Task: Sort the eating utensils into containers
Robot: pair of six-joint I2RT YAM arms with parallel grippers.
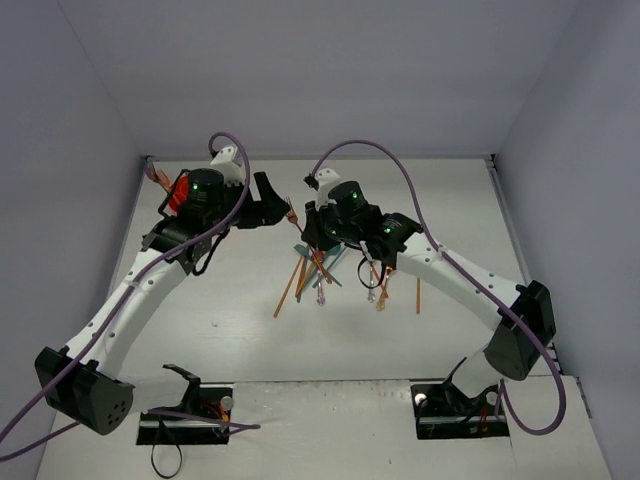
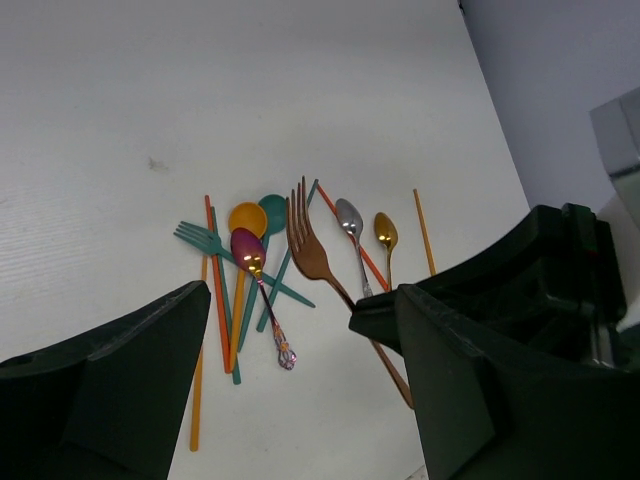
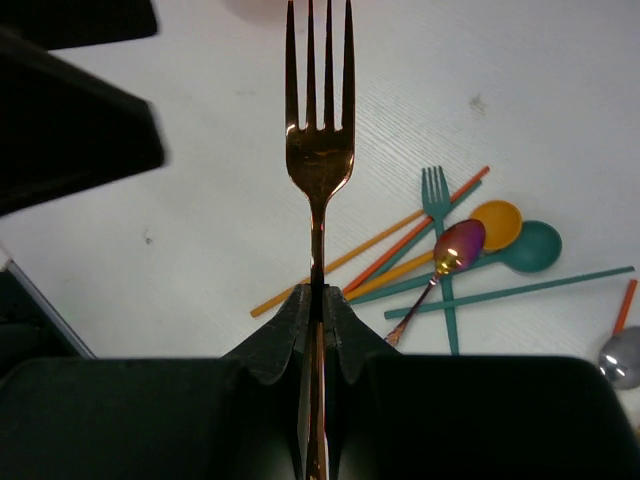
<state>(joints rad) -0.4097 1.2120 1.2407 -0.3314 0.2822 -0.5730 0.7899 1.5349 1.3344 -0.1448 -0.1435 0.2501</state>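
Note:
My right gripper [image 3: 318, 300] is shut on the handle of a copper fork [image 3: 318, 150] and holds it above the table, tines pointing away. In the top view the right gripper [image 1: 308, 228] holds the fork [image 1: 292, 213] right next to my left gripper [image 1: 272, 203]. My left gripper [image 2: 300, 400] is open and empty, and the fork [image 2: 310, 250] stands just beyond its fingertips. The other utensils [image 1: 322, 270] lie in a loose pile on the table. The orange-red cup [image 1: 181, 190] is at the far left, mostly hidden behind the left arm.
The pile holds a teal fork [image 2: 200, 238], an orange spoon [image 2: 247, 217], a teal spoon [image 2: 272, 208], a pink spoon [image 2: 248, 250], a silver spoon [image 2: 348, 215], a gold spoon [image 2: 385, 232] and several chopsticks. Grey walls enclose the white table [image 1: 240, 320].

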